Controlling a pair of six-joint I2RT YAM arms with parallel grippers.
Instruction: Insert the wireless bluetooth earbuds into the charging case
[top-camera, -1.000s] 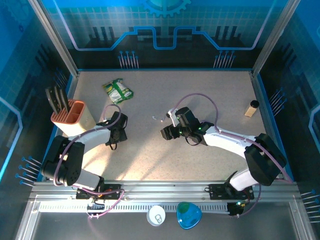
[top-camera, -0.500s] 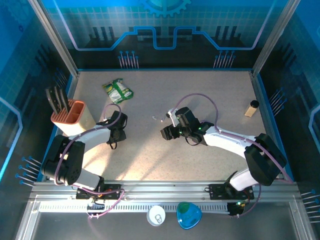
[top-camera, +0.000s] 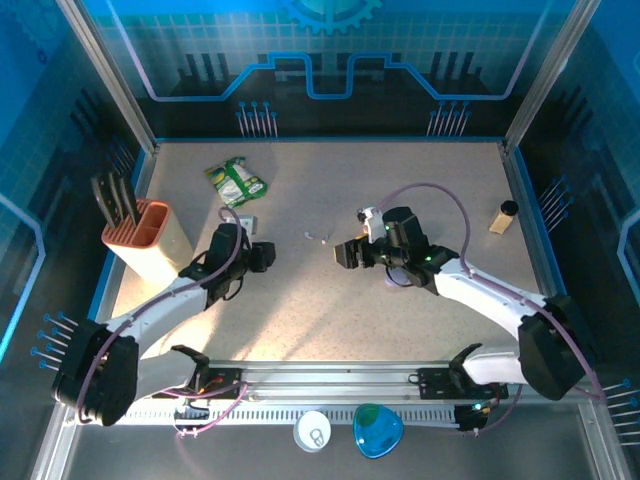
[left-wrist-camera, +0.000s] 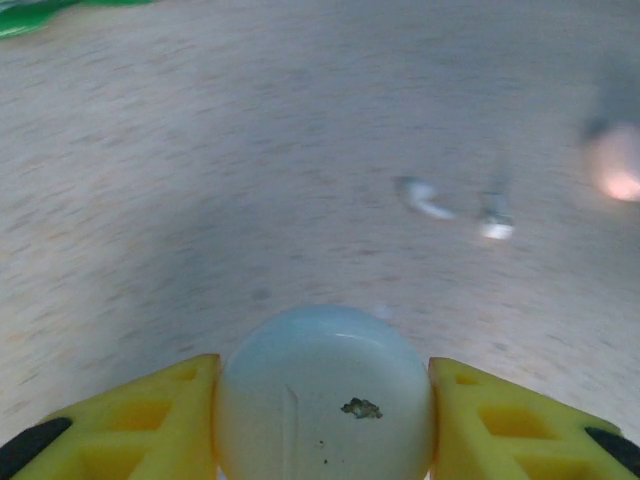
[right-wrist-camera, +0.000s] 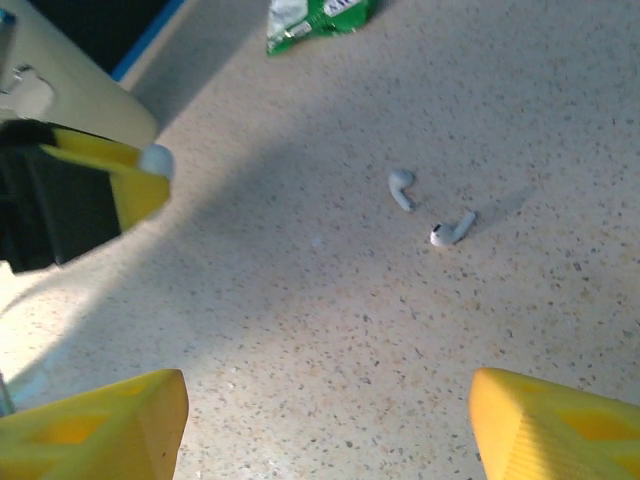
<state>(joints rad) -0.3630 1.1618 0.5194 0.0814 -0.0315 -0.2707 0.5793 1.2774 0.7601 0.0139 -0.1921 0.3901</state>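
Observation:
Two small white earbuds (top-camera: 316, 238) lie side by side on the speckled table between the two arms; the right wrist view shows them (right-wrist-camera: 401, 188) (right-wrist-camera: 452, 230) apart from each other. My left gripper (top-camera: 262, 255) is shut on a white rounded charging case (left-wrist-camera: 325, 395), which sits between the yellow fingers (left-wrist-camera: 150, 415) with its lid closed. The earbuds (left-wrist-camera: 422, 197) lie ahead of it, a short way off. My right gripper (right-wrist-camera: 325, 420) stands open just right of the earbuds (top-camera: 345, 255), with bare table between its fingers.
A beige and orange holder (top-camera: 150, 235) with black handles stands at the left. A green packet (top-camera: 237, 182) lies at the back left and a small bottle (top-camera: 503, 217) at the far right. A pinkish thing (top-camera: 393, 281) shows under the right arm.
My left arm has swung right, away from the holder and toward the earbuds, its jaws having closed on the case. The right arm has risen a little.

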